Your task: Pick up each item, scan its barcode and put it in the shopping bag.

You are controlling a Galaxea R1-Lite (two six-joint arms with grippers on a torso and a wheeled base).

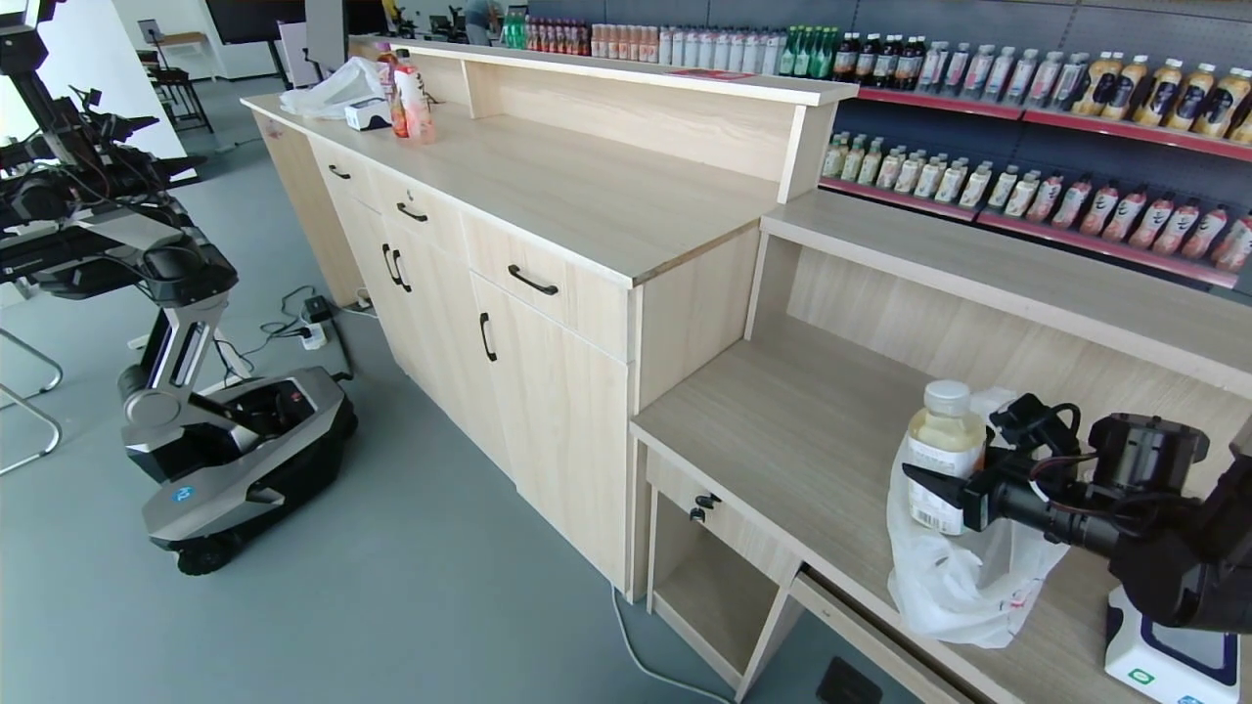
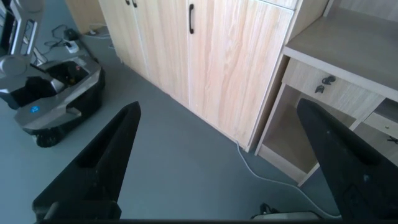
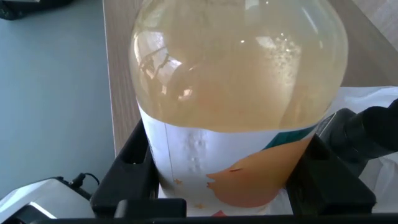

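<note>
Now bottle (image 1: 945, 430) in right claw (image 1: 937, 483)

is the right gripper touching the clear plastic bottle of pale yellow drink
Touching. In the right wrist view the right gripper clamps both sides of the clear plastic bottle of pale yellow drink.

Clear plastic bottle (image 1: 944, 455): pale yellow liquid, white cap, white label with orange patch. Thin plastic shopping bag (image 1: 954, 587): white. Wooden counter (image 1: 782, 430): light beige grain. Right gripper (image 3: 229, 165): black.
</note>
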